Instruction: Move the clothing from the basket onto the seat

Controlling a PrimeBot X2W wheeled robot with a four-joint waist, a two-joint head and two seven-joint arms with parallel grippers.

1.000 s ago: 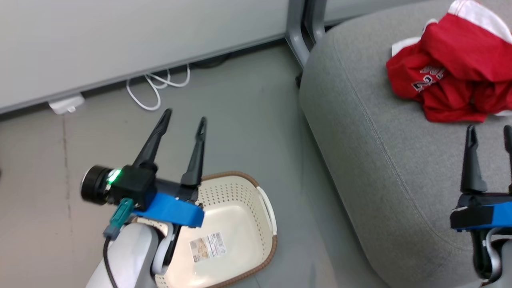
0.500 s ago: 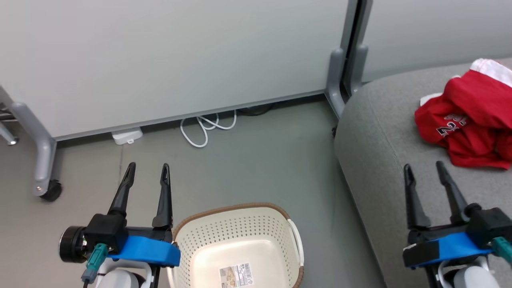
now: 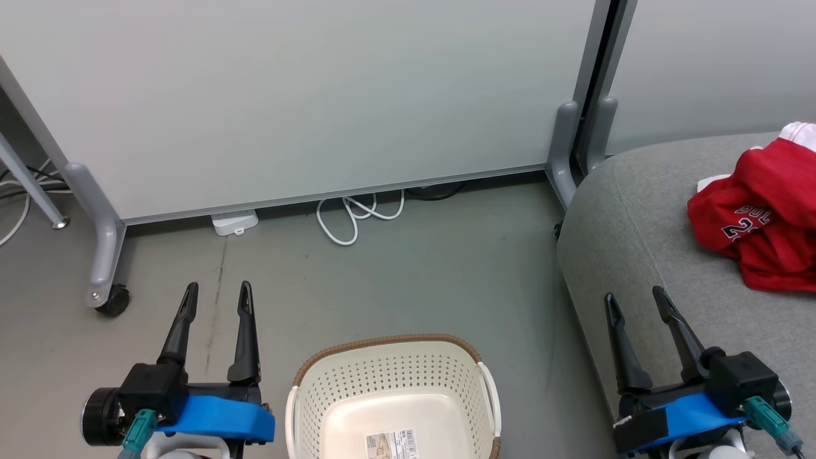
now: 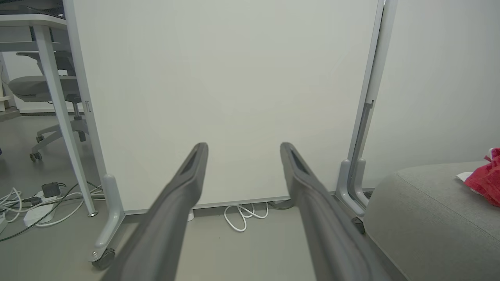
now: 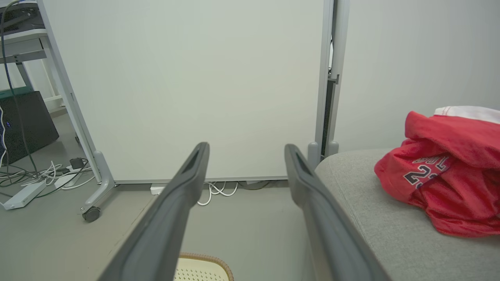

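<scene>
Dark left fingers, right fingers: wide, empty.

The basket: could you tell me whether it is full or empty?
Empty where visible: the basket's bare bottom and label show; the clothing lies on the seat.

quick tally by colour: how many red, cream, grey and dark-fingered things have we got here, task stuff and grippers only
red: 1, the clothing, one heap; garments in it can't be told apart
cream-white: 1, the basket
light grey: 1, the seat
dark-fingered: 2, the left gripper and the right gripper, both open
total: 5
</scene>
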